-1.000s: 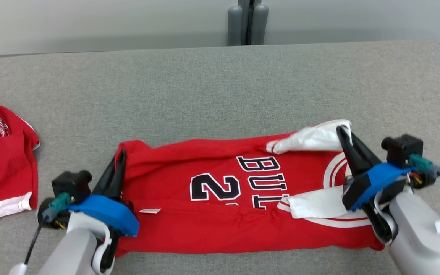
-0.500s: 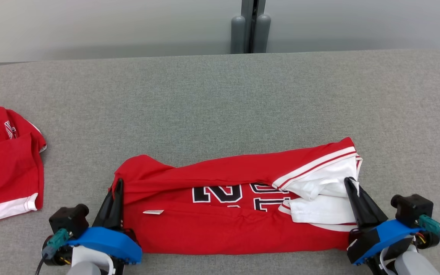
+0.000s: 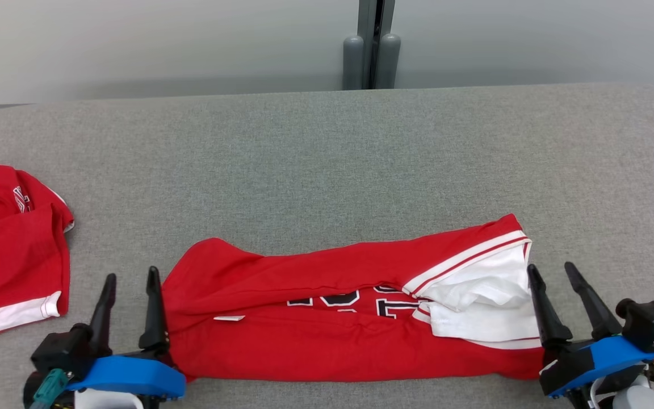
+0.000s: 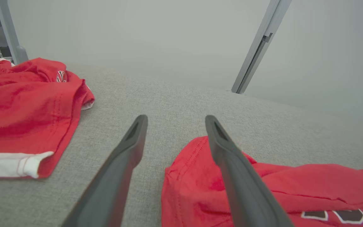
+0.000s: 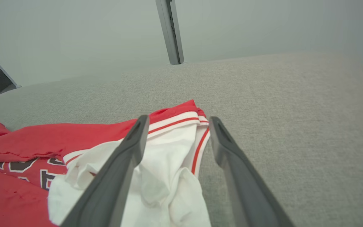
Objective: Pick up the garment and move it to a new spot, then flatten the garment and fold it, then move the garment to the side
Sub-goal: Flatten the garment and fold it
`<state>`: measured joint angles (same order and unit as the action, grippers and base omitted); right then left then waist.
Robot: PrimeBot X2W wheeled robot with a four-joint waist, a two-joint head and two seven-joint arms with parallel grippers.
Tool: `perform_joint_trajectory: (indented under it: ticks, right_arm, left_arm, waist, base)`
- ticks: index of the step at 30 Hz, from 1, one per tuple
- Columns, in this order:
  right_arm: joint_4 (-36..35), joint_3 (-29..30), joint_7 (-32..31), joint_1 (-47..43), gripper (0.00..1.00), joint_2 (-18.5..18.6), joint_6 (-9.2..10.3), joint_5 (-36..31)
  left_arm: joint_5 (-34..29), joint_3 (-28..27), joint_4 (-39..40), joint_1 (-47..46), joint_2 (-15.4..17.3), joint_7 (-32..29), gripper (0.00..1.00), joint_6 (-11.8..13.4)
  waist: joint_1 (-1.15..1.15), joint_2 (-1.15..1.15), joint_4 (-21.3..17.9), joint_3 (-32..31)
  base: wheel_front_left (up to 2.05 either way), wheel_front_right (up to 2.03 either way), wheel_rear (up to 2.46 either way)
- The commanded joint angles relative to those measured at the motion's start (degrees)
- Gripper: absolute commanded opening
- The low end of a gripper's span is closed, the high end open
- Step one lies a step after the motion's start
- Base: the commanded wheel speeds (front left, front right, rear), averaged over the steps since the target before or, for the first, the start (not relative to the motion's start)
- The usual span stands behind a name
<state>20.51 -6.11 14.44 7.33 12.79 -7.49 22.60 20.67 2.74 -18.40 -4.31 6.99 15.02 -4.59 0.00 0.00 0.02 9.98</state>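
Grey fabric-covered table [image 3: 327, 147] — long folded red-and-white jersey [image 3: 315, 341] along near edge; crumpled red garment [image 3: 15, 250] lies well apart, far left.

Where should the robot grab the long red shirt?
Probably the long red shirt by its two short ends, one gripper from each side. It lies folded in a long strip, and the left gripper and right gripper sit open beside those ends.

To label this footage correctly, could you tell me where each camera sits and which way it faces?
Head view: from the head, forward and down onto the grey table and red jersey; left hand and right hand, open, below.
Left wrist view: along the left hand's fingers, toward the jersey's end and a second red garment.
Right wrist view: along the right hand's fingers, at the jersey's white-trimmed end.
All three share the jersey.
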Motion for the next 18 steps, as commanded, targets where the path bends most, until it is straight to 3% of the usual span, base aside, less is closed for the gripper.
perform_joint_trajectory:
  ticks: [1,8,12,18]
  right_arm:
    - [-0.22,0.33,-0.08,-0.24,1.00,0.34,-0.01,-0.52]
    - [1.82,1.71,-3.78,3.67,1.00,-0.61,-0.01,-2.55]
    - [7.15,2.24,-6.66,5.94,1.00,-1.65,-0.01,-4.72]
    - [16.29,3.40,-7.66,7.61,1.00,-2.94,-0.01,-7.97]
  left_arm:
    - [-0.59,-0.52,0.62,0.22,0.12,0.21,1.00,-0.23]
    - [-7.79,-7.29,7.18,1.64,-1.92,0.18,1.00,-0.91]
    - [-12.86,-9.54,10.38,3.22,-3.09,0.19,1.00,-0.78]
    - [-15.40,-11.48,10.01,4.57,-3.85,0.19,1.00,-0.88]
  waist:
    - [0.00,0.00,0.01,-0.05]
    - [0.00,0.00,0.60,-0.32]
    - [0.00,0.00,1.49,-0.10]
    - [0.00,0.00,2.46,0.29]
  base:
    - [0.00,0.00,0.00]
    - [0.00,0.00,0.00]
    - [0.00,0.00,0.00]
    - [0.00,0.00,0.00]
